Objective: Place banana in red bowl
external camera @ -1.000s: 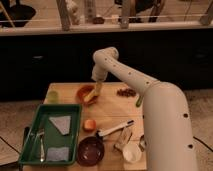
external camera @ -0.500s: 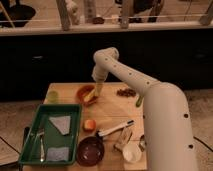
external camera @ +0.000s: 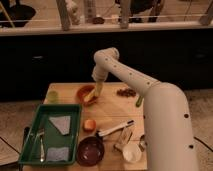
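The red bowl (external camera: 85,93) sits at the back left of the wooden table (external camera: 112,112). The yellow banana (external camera: 93,94) lies tilted over the bowl's right side, its lower end inside the bowl. My gripper (external camera: 97,88) hangs at the end of the white arm, right above the bowl's right rim and at the banana's upper end. The gripper's tip merges with the banana, so its hold on it is unclear.
A green tray (external camera: 30,135) with cloths and cutlery stands at the front left. A dark maroon bowl (external camera: 91,150), an orange chunk (external camera: 89,124), a white-handled utensil (external camera: 115,129) and a white cup (external camera: 132,153) lie in front. A dark green vegetable (external camera: 139,101) and a brown cluster (external camera: 126,92) lie to the right.
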You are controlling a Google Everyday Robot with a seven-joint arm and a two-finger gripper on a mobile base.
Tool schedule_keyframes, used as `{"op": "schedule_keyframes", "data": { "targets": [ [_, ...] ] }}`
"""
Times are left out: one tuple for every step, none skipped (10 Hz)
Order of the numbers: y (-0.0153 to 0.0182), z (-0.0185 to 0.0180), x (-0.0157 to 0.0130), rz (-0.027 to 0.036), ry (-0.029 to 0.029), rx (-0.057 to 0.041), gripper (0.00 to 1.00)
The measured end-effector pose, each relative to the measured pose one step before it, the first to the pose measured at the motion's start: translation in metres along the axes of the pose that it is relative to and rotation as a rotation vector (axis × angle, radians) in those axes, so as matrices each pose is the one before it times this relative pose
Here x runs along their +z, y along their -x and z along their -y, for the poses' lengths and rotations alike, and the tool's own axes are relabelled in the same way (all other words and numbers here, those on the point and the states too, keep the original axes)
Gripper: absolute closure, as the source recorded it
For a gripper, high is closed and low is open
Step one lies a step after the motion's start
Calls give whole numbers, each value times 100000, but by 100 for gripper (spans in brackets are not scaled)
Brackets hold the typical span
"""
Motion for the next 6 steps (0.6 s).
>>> {"op": "schedule_keyframes", "data": {
  "targets": [
    [43,55,-64,595,-492,-80,20],
    [-57,15,-27,267,-301,-49,20],
    [14,21,-38,385,-344,-160,20],
    [-40,45,-60,384,-442,-181,20],
    [-4,6,-31,229,-134,-102,20],
    [-29,13,-27,114,-97,-84,20]
  ]
}}
